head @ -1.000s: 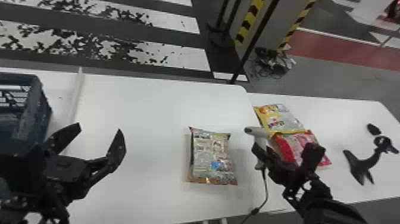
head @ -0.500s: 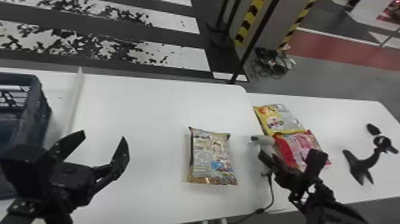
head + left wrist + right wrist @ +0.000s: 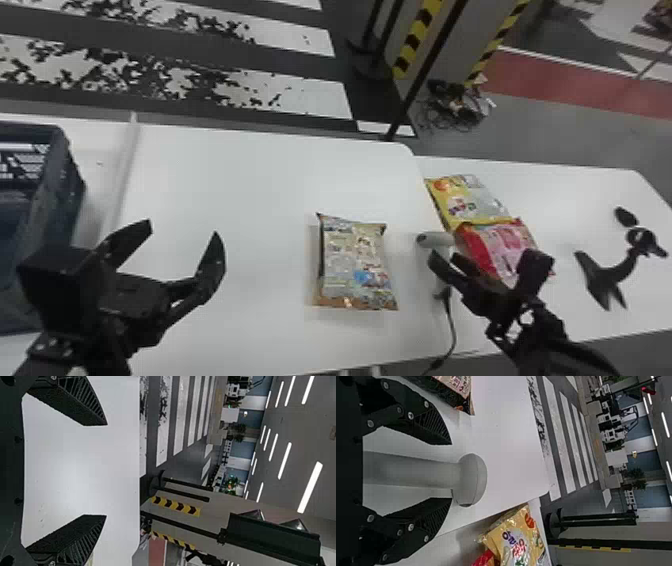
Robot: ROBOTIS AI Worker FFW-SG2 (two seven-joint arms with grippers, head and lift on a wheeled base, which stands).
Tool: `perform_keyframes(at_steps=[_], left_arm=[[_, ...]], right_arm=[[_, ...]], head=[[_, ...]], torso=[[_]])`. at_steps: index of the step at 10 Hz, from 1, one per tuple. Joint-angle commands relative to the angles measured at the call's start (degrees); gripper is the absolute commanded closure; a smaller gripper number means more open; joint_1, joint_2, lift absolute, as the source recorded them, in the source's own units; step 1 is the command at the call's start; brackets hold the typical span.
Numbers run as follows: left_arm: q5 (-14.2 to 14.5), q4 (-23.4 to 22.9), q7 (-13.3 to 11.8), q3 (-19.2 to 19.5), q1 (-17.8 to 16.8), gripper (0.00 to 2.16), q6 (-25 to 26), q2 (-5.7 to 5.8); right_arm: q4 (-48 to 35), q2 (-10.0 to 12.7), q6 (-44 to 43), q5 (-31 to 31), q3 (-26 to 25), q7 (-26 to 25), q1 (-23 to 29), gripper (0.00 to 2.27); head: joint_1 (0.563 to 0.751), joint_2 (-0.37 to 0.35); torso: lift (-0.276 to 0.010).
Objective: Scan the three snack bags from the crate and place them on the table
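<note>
Around the handle of the grey-white scanner [image 3: 436,240], my right gripper [image 3: 490,261] stands open at the seam of the tables. In the right wrist view the scanner [image 3: 472,477] runs between the spread fingers of that gripper [image 3: 451,471], with a gap on either side. A beige snack bag [image 3: 355,265] lies flat to the scanner's left. On the right-hand table are a yellow bag [image 3: 470,202] and a red bag [image 3: 500,245], touching each other. My left gripper [image 3: 182,229] is open and empty above the left of the table; its own view shows that gripper [image 3: 105,470] likewise.
A dark blue crate [image 3: 60,185] stands at the far left, beyond a raised strip on the table [image 3: 250,200]. The scanner's cable [image 3: 452,325] runs to the front edge. A black stand [image 3: 607,275] sits at the right. Dark posts rise behind the table.
My right gripper has opened wider around the scanner, whose head is lower and turned sideways compared with a second ago. My left gripper has shifted slightly right and nearer the front.
</note>
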Motion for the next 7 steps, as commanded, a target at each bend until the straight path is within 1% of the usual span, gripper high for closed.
perform_keyframes(at_steps=[1,2,3,4,5,6,7], left_arm=[[-0.77,-0.09,0.2,-0.41,0.0,0.03,0.0,0.02],[-0.77,-0.09,0.46,-0.41,0.17,0.03,0.0,0.11],[-0.77,-0.09,0.46,-0.32,0.26,0.03,0.0,0.11],[-0.77,-0.09,0.46,-0.41,0.26,0.03,0.0,0.2],[-0.86,-0.09,0.46,-0.49,0.35,0.03,0.0,0.38],[-0.86,-0.09,0.46,-0.67,0.44,0.03,0.0,0.9],[-0.86,-0.09,0.46,-0.67,0.53,0.03,-0.18,1.08]], right_arm=[[-5.55,0.34,1.63,-2.15,-0.31,0.0,2.86,0.06],[-11.96,0.61,4.61,-4.69,-0.31,0.35,5.94,0.07],[-17.15,1.05,11.47,-7.51,-0.93,2.28,7.7,0.08],[-20.22,1.4,21.31,-9.7,-2.07,5.45,7.78,0.08],[-21.81,1.4,27.64,-10.23,-2.16,5.54,7.61,0.08],[-21.81,1.31,33.09,-10.85,-2.25,6.68,6.46,0.08],[-19.96,1.13,37.31,-10.93,-2.16,9.14,4.36,0.08]], head=[[0.695,-0.35],[0.695,-0.35],[0.695,-0.35],[0.695,-0.35],[0.695,-0.35],[0.695,-0.35],[0.695,-0.35]], torso=[[-0.062],[-0.062],[-0.062],[-0.062],[-0.062],[-0.062],[-0.062]])
